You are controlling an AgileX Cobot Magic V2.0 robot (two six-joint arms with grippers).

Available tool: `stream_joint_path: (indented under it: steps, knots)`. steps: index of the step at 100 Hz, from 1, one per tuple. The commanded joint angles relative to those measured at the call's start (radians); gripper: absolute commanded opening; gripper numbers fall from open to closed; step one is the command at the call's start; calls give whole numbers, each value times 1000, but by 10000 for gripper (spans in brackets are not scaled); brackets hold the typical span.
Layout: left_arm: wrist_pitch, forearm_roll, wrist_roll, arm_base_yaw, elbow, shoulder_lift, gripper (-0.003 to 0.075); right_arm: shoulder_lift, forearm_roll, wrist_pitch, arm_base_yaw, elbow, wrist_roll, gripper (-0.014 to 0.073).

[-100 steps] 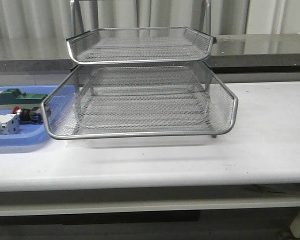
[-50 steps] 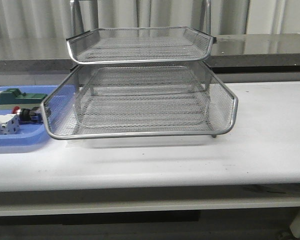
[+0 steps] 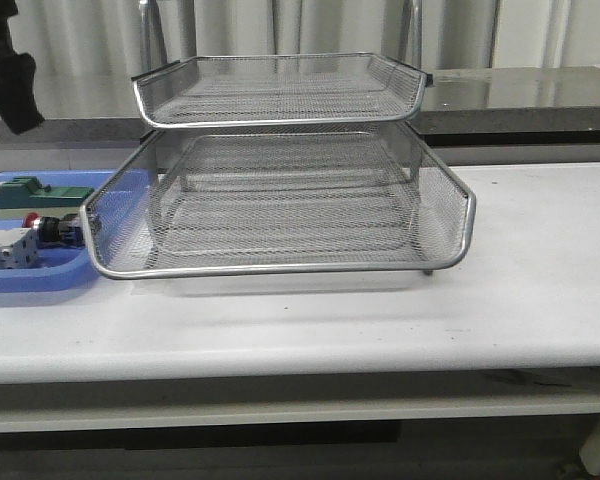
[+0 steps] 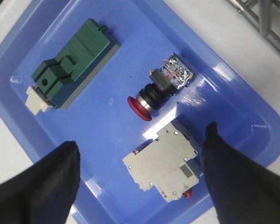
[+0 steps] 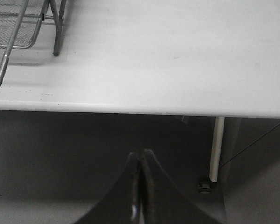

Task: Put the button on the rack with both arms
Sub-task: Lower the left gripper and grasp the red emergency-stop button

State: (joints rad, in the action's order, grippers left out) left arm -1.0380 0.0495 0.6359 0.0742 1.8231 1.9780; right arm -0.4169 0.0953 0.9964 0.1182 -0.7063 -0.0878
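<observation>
Button [image 4: 164,88]: lies on its side on the floor of the blue tray [image 4: 107,135], red head toward the middle of the tray, rear block toward the rim; nothing grips it. In the front view it [image 3: 52,229] sits at the tray's right end, just beside the rack's lower basket.
Rack [image 3: 280,205]: stands on the white worktop [image 3: 520,300], its lower basket pulled forward and the upper one set back above it; both baskets hold nothing that I can see.
Left gripper [image 4: 140,186]: hangs over the tray, jaws spread wide, one finger [image 4: 42,186] on each side of the white-grey block [image 4: 163,165], touching nothing. The button lies just past the block.
Left arm [image 3: 5,70]: only a dark piece shows at the upper left in the front view, above the tray.
Right gripper [image 5: 140,186]: jaws pressed together, holding nothing, hanging off the front edge of the worktop, well apart from the rack.
Green block [image 4: 70,63]: flat in the tray, apart from the button.
</observation>
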Motion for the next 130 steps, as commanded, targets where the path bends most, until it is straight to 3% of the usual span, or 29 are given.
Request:
stream_joint_path:
  steps: [1, 61, 130]
  knots:
    - [1, -9, 49, -1, 85, 3, 512, -6, 19, -62, -7, -32, 5, -67]
    - [48, -62, 237, -1, 169, 235, 512, -6, 19, -62, -7, -32, 5, -67]
    - [128, -94, 285, -7, 208, 342, 514, -6, 19, -62, -7, -32, 5, -67]
